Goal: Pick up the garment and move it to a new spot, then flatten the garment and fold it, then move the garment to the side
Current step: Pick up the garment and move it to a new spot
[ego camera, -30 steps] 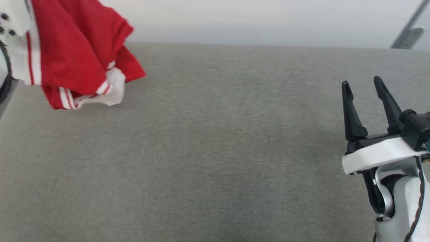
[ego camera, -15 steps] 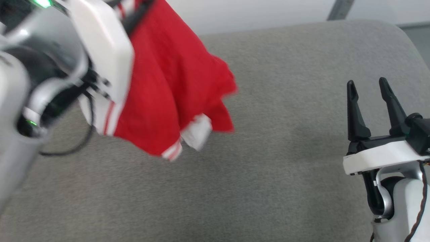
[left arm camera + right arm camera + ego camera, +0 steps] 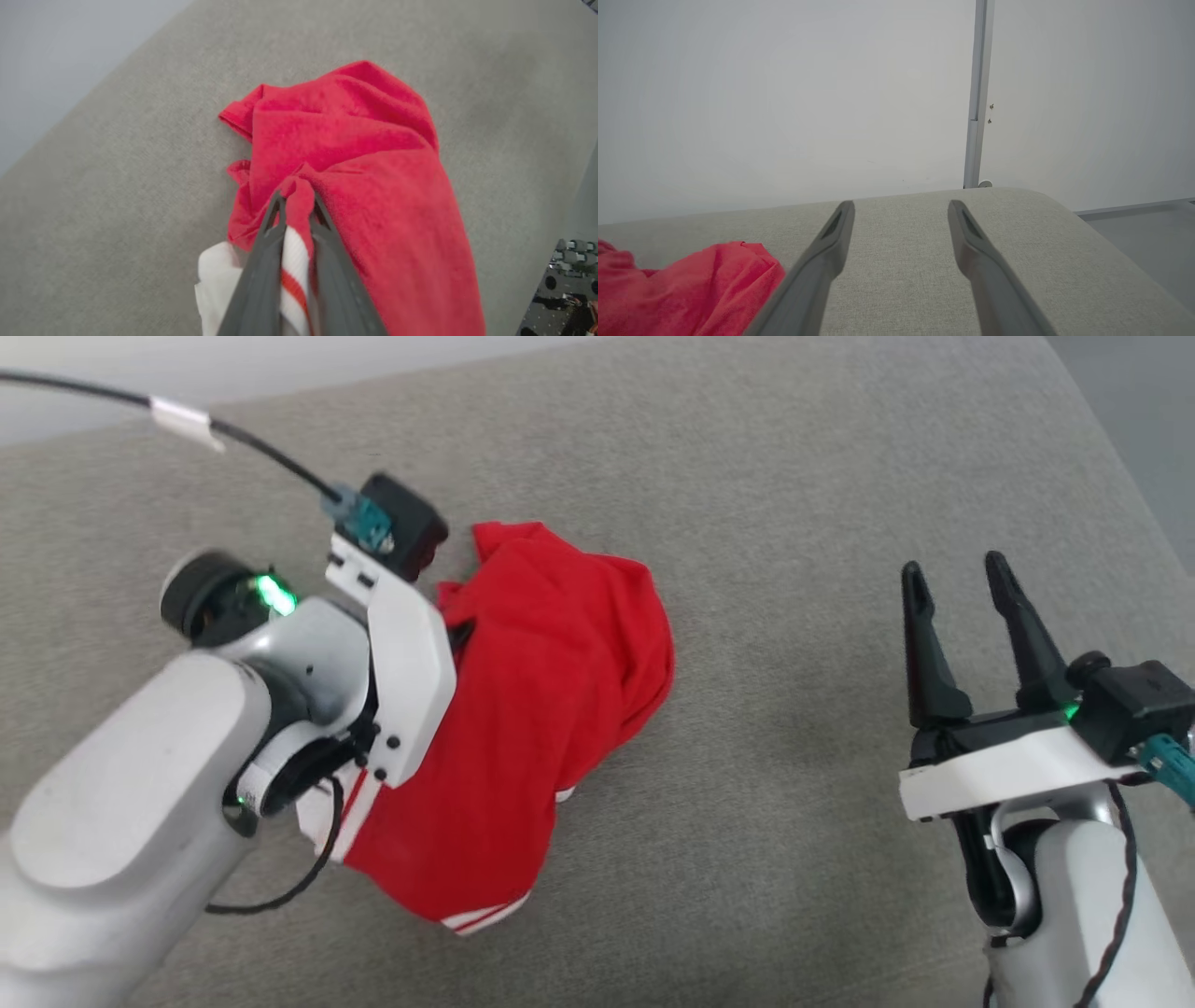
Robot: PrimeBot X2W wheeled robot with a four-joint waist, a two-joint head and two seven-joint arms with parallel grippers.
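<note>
Left wrist view: left gripper clamps garment at its striped hem; cloth slumps toward 1 o'clock, judged soft, light, best held at hems; right gripper wide, empty.

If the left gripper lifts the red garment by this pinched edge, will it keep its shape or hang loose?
Probably it hangs loose: the garment drapes in soft folds on the grey surface. It seems light, since the left gripper holds it by one narrow pinch. Pushed, it would likely bunch, not slide.
</note>
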